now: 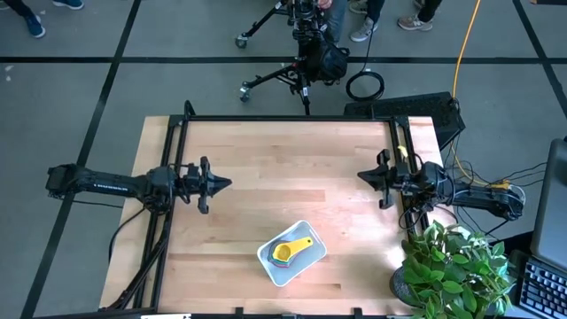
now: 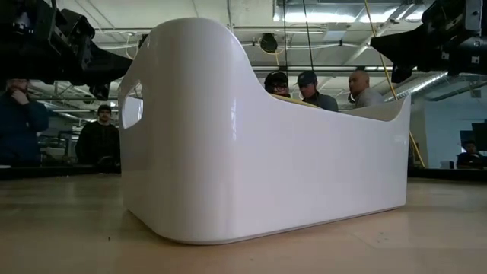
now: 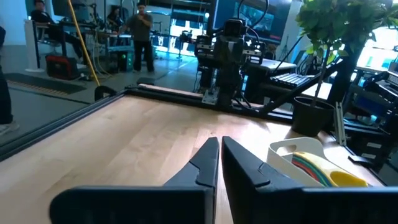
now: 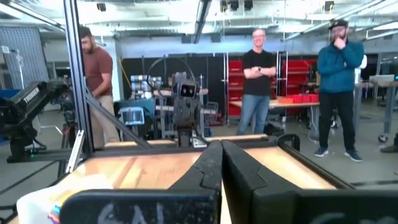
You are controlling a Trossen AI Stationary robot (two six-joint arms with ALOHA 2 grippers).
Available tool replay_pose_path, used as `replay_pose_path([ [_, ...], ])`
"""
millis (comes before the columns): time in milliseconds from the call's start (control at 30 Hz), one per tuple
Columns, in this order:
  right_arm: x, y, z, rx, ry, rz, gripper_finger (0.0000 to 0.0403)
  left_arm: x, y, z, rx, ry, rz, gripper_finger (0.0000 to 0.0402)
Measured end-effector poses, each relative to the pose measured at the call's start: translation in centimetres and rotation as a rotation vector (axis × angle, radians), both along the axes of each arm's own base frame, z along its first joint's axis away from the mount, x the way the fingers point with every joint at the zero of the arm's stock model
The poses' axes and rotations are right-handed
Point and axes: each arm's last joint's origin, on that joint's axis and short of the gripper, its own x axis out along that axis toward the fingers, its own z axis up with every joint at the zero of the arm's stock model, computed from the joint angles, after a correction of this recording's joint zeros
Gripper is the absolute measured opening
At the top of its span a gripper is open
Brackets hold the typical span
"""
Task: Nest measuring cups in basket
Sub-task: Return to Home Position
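The white basket (image 1: pixel 291 252) sits near the table's near edge, a little right of centre, and fills the low view (image 2: pixel 259 137). Inside it the measuring cups (image 1: pixel 291 250) are nested in one stack, the yellow one on top with its handle pointing toward the far right; green, blue and red rims show beneath. The left wrist view shows the stack (image 3: pixel 320 169) over the basket rim. My left gripper (image 1: pixel 227 184) hovers shut at the table's left side, pointing right. My right gripper (image 1: pixel 360 176) hovers shut at the right side, pointing left. Neither touches anything.
A potted plant (image 1: pixel 452 266) stands at the table's near right corner, close to the right arm. A keyboard (image 1: pixel 540 288) lies beyond it. Bare wood lies between the two grippers. Several people stand in the room behind the table.
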Motion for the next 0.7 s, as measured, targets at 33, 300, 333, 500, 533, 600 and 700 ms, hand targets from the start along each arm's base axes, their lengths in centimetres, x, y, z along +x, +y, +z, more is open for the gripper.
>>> replay_pose_path([
  [33,-0.01,0.0,0.04,-0.001,-0.004,0.001,0.0,0.0,0.0,0.0,0.0,0.0,0.0,0.0025],
  [300,0.0,0.01,0.0,0.002,0.0,0.003,0.0,0.0,0.0,-0.07,0.001,0.007,0.0,0.0027],
  [333,0.0,0.01,0.0,0.002,-0.001,0.003,0.0,0.01,0.0,-0.07,-0.001,0.008,0.0,0.0027],
  [500,0.0,0.01,0.0,0.001,-0.001,0.004,0.0,0.01,0.0,-0.08,-0.002,0.008,0.0,0.0028],
  [533,0.0,0.01,0.0,0.002,-0.001,0.004,0.0,0.01,0.0,-0.08,-0.002,0.008,0.0,0.0028],
  [600,0.0,0.01,0.0,0.001,-0.001,0.004,0.0,0.01,0.0,-0.08,-0.002,0.008,0.0,0.0028],
  [700,0.0,0.01,0.0,0.001,-0.001,0.004,0.0,0.01,0.0,-0.09,-0.002,0.009,0.0,0.0028],
])
